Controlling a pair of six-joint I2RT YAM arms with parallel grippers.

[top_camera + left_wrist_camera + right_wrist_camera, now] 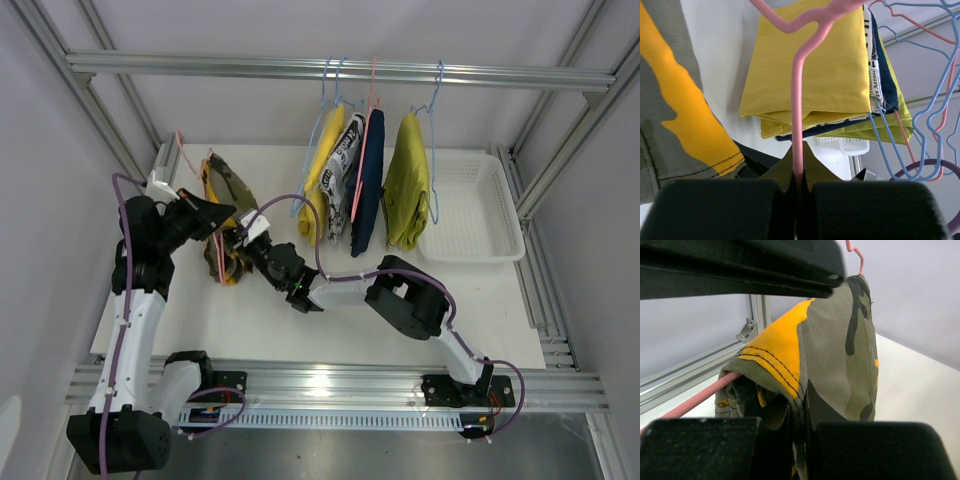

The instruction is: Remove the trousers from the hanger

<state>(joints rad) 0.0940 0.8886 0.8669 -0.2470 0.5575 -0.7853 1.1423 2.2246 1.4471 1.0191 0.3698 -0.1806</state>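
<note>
Clamping a straight section of the thin pink rod hanger [797, 100], the left gripper [797, 187] has its jaws pressed together on the rod. It holds the hanger at the left side of the white table [300, 320], clear of the aluminium rail [340, 68]. The camouflage green-brown cloth trousers with orange patches [840, 355] are draped over the pink hanger's bar, which passes through their fold. The right gripper [800, 430] has its jaws pinched on the lower edge of the camouflage cloth, just beside the left gripper.

Four further garments hang from the rail on blue and pink hangers, the first three close together and the last a little apart:
- bright yellow folded trousers [322, 170]
- black-and-white print trousers [347, 150]
- dark navy trousers [368, 190]
- mustard-olive trousers [408, 185]

A white slotted plastic basket [480, 210] stands on the table at the right, behind the mustard-olive pair.
</note>
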